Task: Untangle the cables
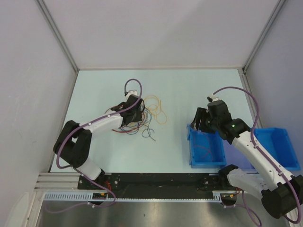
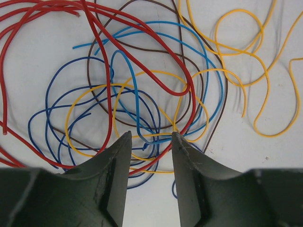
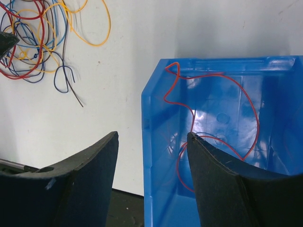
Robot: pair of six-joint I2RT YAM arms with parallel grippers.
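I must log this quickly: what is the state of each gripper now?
Left gripper: open, tips over the cables, nothing clamped.
Right gripper: open, empty, above the blue bin.

Cables tangled flat, red, blue, yellow, brown loops, one red cable in bin

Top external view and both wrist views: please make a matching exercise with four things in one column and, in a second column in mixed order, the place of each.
Things
1. lone thin red wire
2. tangled bunch of thin coloured wires
3. left gripper
4. right gripper

Places
A. above the left wall of the blue plastic bin, jaws open and empty
B. lying on the pale table
C. lying inside that bin
D. low over the tangle, jaws astride crossing wires

Pairs: 1-C, 2-B, 3-D, 4-A
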